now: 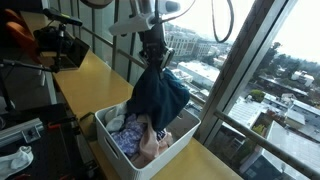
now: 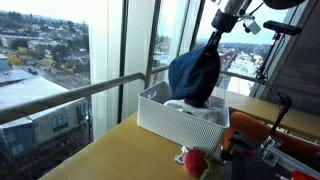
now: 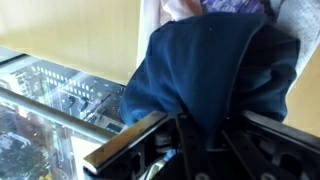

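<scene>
Your pincer [image 1: 153, 55] is clamped on the dark blue garment [image 1: 158, 95], which hangs over the white basket [image 1: 108, 137] on the tabletop [image 1: 95, 75].

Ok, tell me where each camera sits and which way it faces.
Exterior view: high over the table, facing down along the windows at the basket; gripper shows.
Exterior view: above the basket's rim, facing the basket side-on; gripper shows.
Wrist view: on the wrist, facing down onto the cloth; gripper shows.
All share the cloth.
</scene>
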`<state>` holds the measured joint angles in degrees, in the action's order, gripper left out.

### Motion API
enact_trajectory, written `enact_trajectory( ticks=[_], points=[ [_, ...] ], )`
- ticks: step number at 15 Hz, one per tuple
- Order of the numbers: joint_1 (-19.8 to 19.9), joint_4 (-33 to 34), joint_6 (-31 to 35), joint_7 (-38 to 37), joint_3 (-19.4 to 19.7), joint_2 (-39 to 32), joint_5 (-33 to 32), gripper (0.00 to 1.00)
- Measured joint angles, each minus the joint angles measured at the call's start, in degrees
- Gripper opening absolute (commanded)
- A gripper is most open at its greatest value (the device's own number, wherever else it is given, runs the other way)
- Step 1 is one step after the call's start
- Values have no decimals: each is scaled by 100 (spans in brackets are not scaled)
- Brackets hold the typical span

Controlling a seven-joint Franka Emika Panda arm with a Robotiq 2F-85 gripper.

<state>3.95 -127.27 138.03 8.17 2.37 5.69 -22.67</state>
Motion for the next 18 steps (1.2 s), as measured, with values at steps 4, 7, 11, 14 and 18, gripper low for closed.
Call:
enact_trajectory(
  ticks=[4,7,11,14,18],
  points=[
    [-74,-613,513,-205,-52,-341,-91,3],
    [-95,-827,772,-235,-52,-626,-96,3],
    [-96,-911,1010,-240,-52,-976,-96,3],
    [-98,-859,1276,-293,-47,-1400,-94,3],
    [-137,-398,1463,-390,36,-2304,-93,3]
  ],
)
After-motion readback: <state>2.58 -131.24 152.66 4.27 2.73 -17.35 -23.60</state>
